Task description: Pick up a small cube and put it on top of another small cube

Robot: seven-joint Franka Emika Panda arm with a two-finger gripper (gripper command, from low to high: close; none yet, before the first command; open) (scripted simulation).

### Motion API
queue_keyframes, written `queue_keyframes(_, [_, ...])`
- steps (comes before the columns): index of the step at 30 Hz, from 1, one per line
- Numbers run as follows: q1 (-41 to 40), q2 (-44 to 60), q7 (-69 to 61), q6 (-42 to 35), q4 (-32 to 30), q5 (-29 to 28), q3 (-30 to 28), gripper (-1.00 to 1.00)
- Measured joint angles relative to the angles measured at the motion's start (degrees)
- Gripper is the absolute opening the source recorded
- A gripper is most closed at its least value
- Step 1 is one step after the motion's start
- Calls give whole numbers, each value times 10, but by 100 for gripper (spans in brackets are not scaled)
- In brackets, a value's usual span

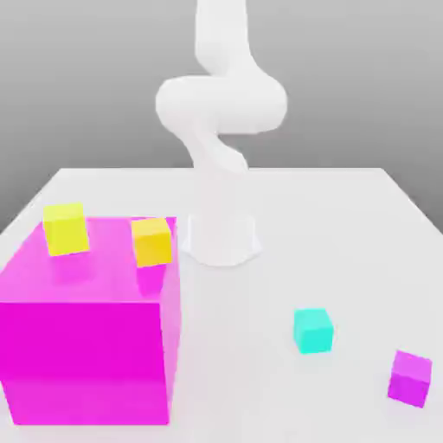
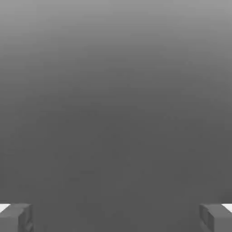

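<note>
Above the counter [image 1: 251, 363], fingers [image 2: 116, 219] parted and empty; yellow cube [image 1: 67, 229] and orange cube [image 1: 152, 242] on the magenta block [image 1: 86, 346], cyan cube [image 1: 313, 331] and purple cube [image 1: 410, 379] on the counter. Probable step: approach; next, descend over one cube.

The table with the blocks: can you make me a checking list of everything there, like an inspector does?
Surface: pale table, no marks seen on it.
Job's things: yellow cube and orange cube on the big magenta block; turquoise cube and purple cube on the table, apart. No small cube is stacked on another.
Clutter: nothing seen.
Tool: open, with nothing between its two fingers.
Cables: nothing seen.
Surroundings: white robot arm standing at the far part of the table, plain grey background behind.
</note>
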Motion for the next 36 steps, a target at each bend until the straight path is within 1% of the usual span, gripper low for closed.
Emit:
queue_keyframes(9, [66, 169, 31, 128, -146, 64, 49, 0])
queue_keyframes(13, [92, 250, 59, 189, -214, 76, 86, 0])
queue_keyframes(15, [102, 295, 84, 224, -251, 70, 108, 0])
queue_keyframes(16, [106, 320, 101, 244, -270, 61, 121, 0])
queue_keyframes(18, [111, 378, 152, 288, -303, 18, 137, 0])
queue_keyframes(20, [119, 427, 191, 326, -308, -29, 130, 0])
queue_keyframes(23, [150, 492, 240, 378, -300, -97, 79, 0])
queue_keyframes(25, [188, 533, 258, 412, -293, -118, 37, 0])
queue_keyframes(26, [204, 551, 262, 427, -290, -121, 21, -100])
queue_keyframes(31, [204, 551, 263, 428, -290, -123, 21, -100])
queue_keyframes(32, [212, 560, 266, 435, -289, -125, 13, -100])
queue_keyframes(34, [199, 541, 259, 419, -292, -119, 26, -100])
queue_keyframes(36, [179, 505, 239, 390, -298, -94, 52, -100])
